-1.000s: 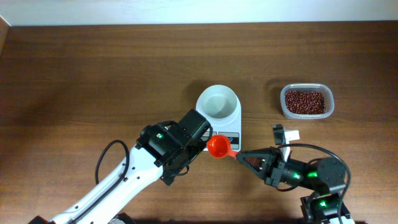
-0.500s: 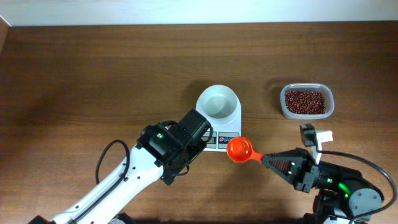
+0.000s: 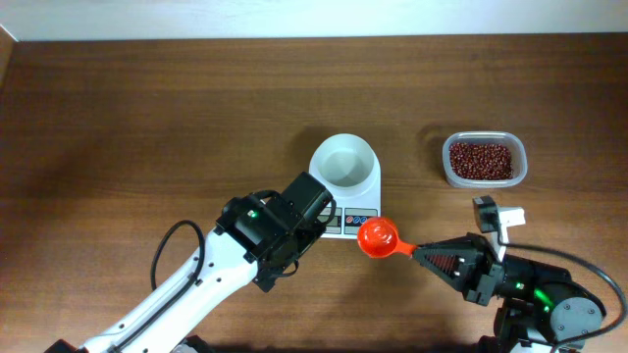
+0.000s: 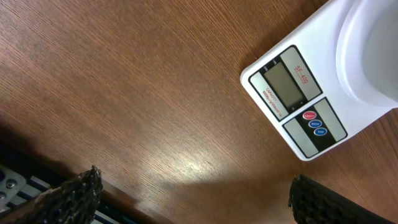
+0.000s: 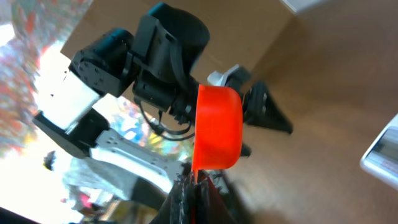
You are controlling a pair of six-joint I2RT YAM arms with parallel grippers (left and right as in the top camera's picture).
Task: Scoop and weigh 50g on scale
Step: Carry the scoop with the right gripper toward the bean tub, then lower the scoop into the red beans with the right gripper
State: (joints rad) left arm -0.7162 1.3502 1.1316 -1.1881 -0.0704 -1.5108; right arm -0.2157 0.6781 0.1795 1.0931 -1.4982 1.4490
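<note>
Your right fingers (image 3: 437,258), clenched on the orange-red plastic scoop (image 3: 377,236), have swung it off the small white digital scale (image 3: 359,215), which now sits just beyond the scoop's tip. Loading from the clear tub of red beans (image 3: 480,160) likely comes next. Left fingers (image 4: 78,193) are spread wide and empty.

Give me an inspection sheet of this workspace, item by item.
Surface: brown wooden table, no spills seen.
Job's things: white scale, display blank, with an empty white bowl on top; red scoop, empty, by the scale's front right corner; clear tub of red beans to the right.
Clutter: nothing seen.
End effectors: left end effector open and empty, near the scale's front; right end effector shut on the scoop's handle.
Cables: black cable looping beside the left arm; second cable over the right arm.
Surroundings: pale wall strip beyond the table's far edge.
</note>
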